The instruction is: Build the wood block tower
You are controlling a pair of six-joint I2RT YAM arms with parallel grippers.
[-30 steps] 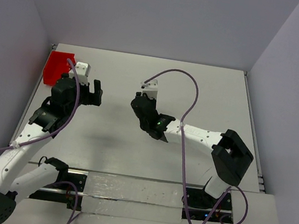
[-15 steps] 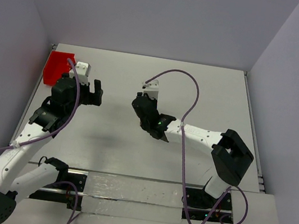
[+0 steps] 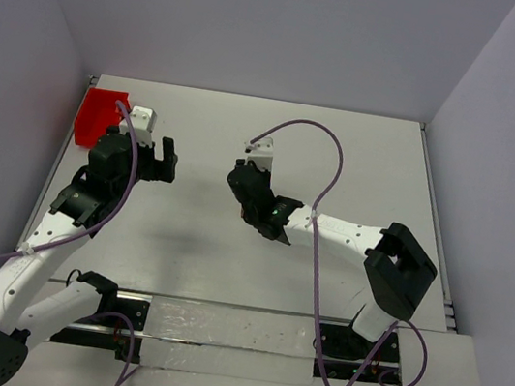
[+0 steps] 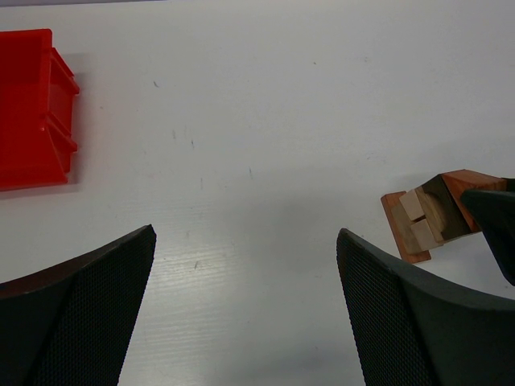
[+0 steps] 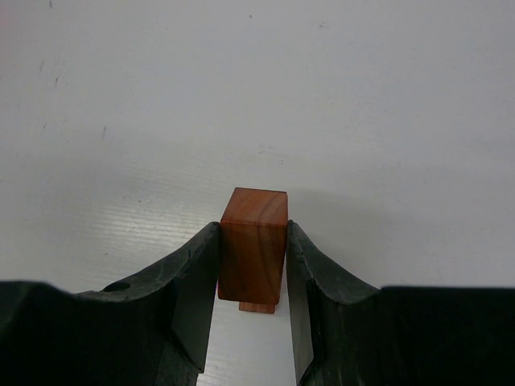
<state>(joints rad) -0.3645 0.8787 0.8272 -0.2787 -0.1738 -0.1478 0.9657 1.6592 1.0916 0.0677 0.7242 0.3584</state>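
My right gripper (image 5: 253, 232) is shut on a reddish-brown wooden block (image 5: 254, 249), upright between its fingers, with a reddish-brown block (image 5: 257, 306) peeking out beneath it. The left wrist view shows this wood block tower (image 4: 425, 217) at the right edge as a small cluster of tan, dark and reddish pieces just above the white table (image 4: 257, 121), with a right finger (image 4: 495, 225) on it. From above, the right gripper (image 3: 247, 211) is mid-table and hides most of the blocks. My left gripper (image 4: 245, 237) (image 3: 150, 161) hangs open and empty to their left.
A red plastic tray (image 3: 101, 114) (image 4: 32, 108) stands at the table's far left corner, just behind the left gripper. Grey walls close the table on three sides. The arms' bases and a rail run along the near edge (image 3: 216, 329).
The right gripper has edged very slightly to the right with the blocks in it. The left arm has not moved.
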